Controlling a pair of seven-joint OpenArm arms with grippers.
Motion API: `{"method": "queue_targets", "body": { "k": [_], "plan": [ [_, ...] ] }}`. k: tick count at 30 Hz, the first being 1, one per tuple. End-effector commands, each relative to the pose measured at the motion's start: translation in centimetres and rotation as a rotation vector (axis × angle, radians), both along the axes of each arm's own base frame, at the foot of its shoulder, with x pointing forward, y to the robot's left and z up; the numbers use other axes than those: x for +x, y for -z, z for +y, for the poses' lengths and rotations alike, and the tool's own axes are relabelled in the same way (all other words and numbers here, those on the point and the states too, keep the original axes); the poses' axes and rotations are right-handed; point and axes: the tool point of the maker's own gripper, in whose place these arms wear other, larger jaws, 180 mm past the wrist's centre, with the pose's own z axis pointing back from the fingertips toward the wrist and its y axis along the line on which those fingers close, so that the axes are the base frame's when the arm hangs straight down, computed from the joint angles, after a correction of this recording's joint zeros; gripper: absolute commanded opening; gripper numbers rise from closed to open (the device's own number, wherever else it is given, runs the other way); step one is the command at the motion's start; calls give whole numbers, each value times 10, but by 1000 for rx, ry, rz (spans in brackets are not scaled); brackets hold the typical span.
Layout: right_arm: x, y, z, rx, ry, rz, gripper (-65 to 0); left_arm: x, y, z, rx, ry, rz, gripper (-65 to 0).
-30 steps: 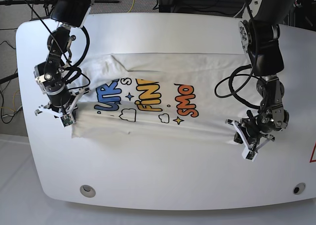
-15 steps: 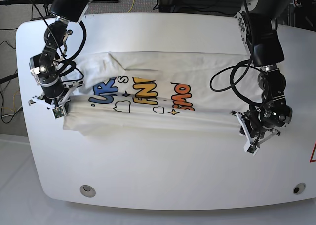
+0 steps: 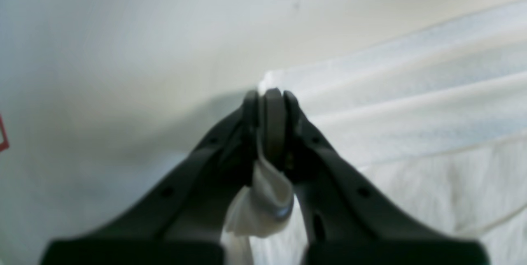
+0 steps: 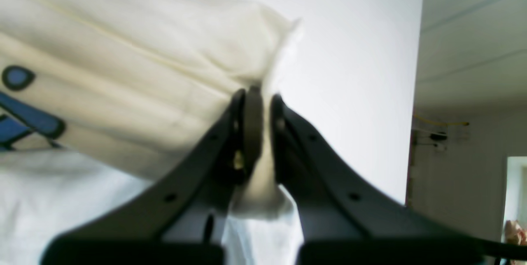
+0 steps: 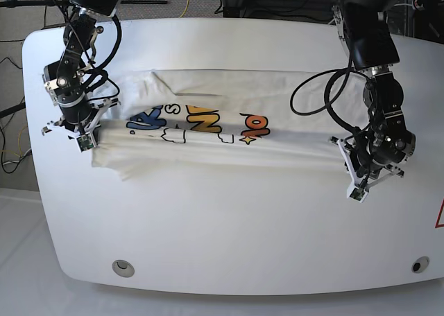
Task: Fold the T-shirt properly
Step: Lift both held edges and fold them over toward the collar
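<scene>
While both arms are gripping opposite ends of the garment, these are the points that matter, nearest first.

Left end effector (image 3: 271,92): it is clenching a bunched corner of white cloth; a loop of fabric is hanging out below the jaws.

Right end effector (image 4: 255,92): it is pinching a gathered corner of the T-shirt (image 5: 208,139) between its closed jaws, just beside the blue print.

T-shirt position: it is lying across the middle of the tabletop (image 5: 229,226), its near long edge appearing raised between the two grips and leaning over the print, so only the upper parts of the letters are showing.

Risk, slip: the pinches are taking only small tufts, so an uneven pull could be drawing a corner out and dropping the fold halfway.

Risk, skew: the near left part is sagging in a loose flap, which could be creasing under the fold; if one arm is travelling faster, the fold line will likely be landing crooked.

Wrist views: they are showing the cloth actually caught between the jaws, which the base view is leaving too small to judge.

Base view: it alone is showing the whole garment, the sagging flap and the far sleeve region lying flat.
</scene>
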Motion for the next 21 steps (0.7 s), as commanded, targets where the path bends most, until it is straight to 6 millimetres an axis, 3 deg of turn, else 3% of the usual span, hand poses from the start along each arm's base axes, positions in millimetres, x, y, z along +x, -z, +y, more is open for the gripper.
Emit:
{"method": "queue_targets", "body": {
  "k": [1,8,21],
  "plan": [
    [-2,-15,-13,-58,49,-22,-650,-1,-19,21,85,-46,-19,-634],
    [-14,-16,-22,-99,107,59,-650,-20,-13,22,112,-48,12,-634],
    [-35,-9,-33,-134,168,164,-650,-54,16,25,123,-44,101,-634]
  ]
}}
